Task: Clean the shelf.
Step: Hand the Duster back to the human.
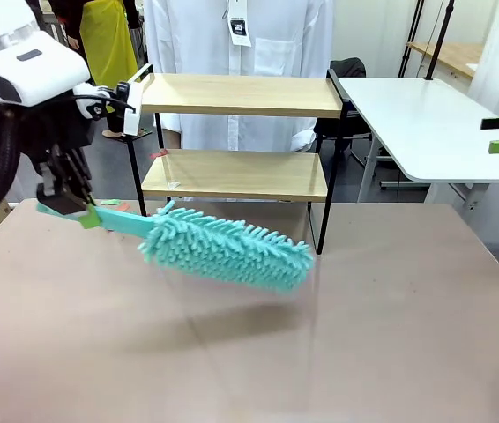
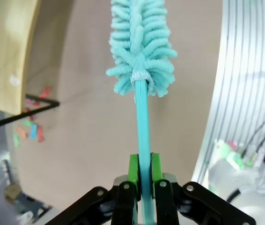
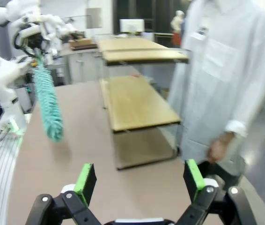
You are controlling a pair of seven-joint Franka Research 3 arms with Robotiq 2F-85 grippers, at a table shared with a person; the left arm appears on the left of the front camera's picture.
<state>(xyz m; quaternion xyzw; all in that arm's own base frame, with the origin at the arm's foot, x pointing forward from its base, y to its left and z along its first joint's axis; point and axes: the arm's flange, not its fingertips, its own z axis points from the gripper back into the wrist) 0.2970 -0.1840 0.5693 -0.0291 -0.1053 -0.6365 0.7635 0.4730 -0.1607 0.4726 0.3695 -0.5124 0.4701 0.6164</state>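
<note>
holding the duster (image 1: 223,249) by its thin handle, left gripper (image 2: 143,180) pinched tight; fluffy head looks light and floppy. shelf (image 1: 236,137) just behind it. right gripper (image 3: 141,180) spread, empty.

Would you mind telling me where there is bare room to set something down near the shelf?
The upper board of the shelf looks bare; the lower has a red and a white scrap at its left. The beige tabletop is free in front and to the right of the duster. It is crowded at the left, where the left gripper, jaws shut on the handle, holds the duster above the tabletop before the shelf.
</note>
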